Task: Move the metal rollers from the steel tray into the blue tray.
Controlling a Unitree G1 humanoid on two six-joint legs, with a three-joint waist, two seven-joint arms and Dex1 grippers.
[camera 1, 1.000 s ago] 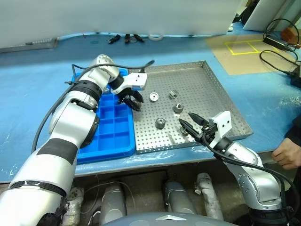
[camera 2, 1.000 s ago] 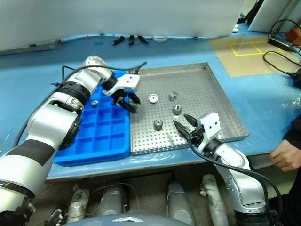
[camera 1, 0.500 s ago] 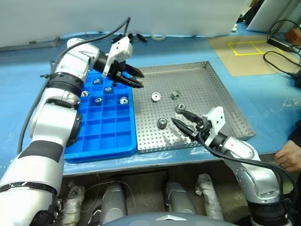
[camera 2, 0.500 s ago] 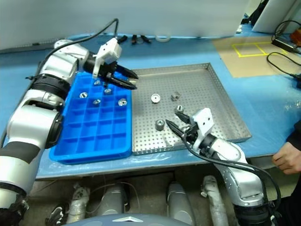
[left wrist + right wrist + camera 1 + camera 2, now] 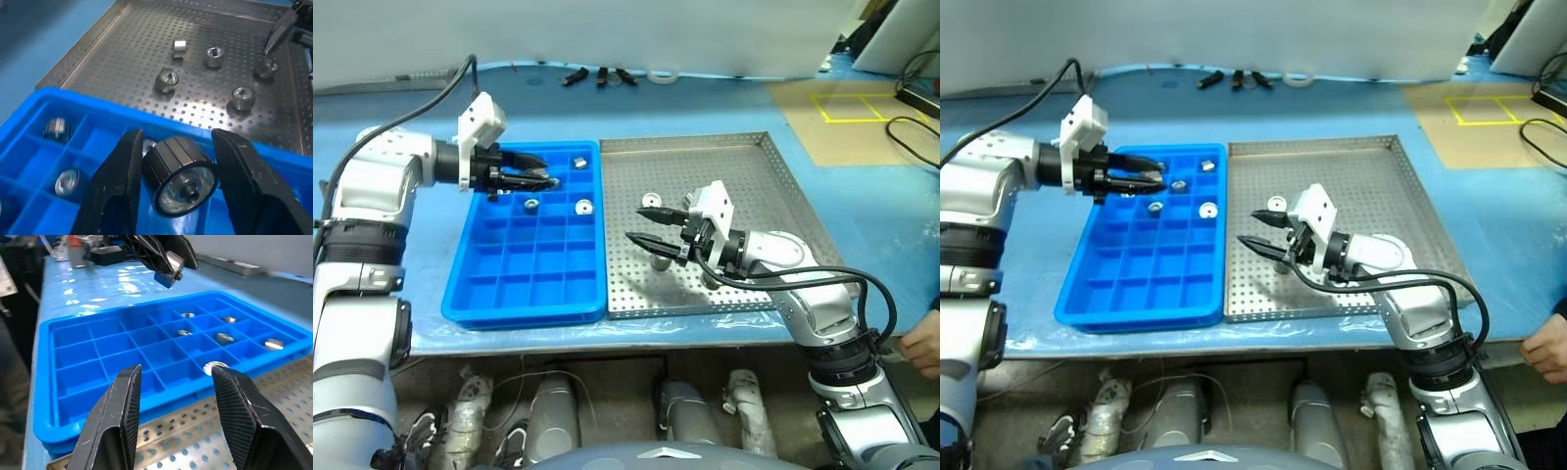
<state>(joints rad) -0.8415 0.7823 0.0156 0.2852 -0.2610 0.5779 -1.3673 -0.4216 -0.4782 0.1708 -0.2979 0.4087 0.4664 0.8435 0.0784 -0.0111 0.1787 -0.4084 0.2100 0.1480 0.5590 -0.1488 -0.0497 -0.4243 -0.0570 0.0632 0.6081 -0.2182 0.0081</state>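
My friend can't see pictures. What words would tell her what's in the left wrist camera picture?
The left gripper is shut on a ridged metal roller, held over the blue tray, whose compartments already hold a few rollers. Behind it, five more small metal parts lie on the steel tray, with the right gripper's dark fingers hanging above them.

Steel tray (image 5: 744,181): dull perforated metal. Blue tray (image 5: 524,294): glossy smooth plastic. Metal rollers (image 5: 186,181): shiny, ribbed.

blue table cover (image 5: 724,103) | yellow tape square (image 5: 854,106) | black cables (image 5: 915,132) | person's hand (image 5: 925,345)
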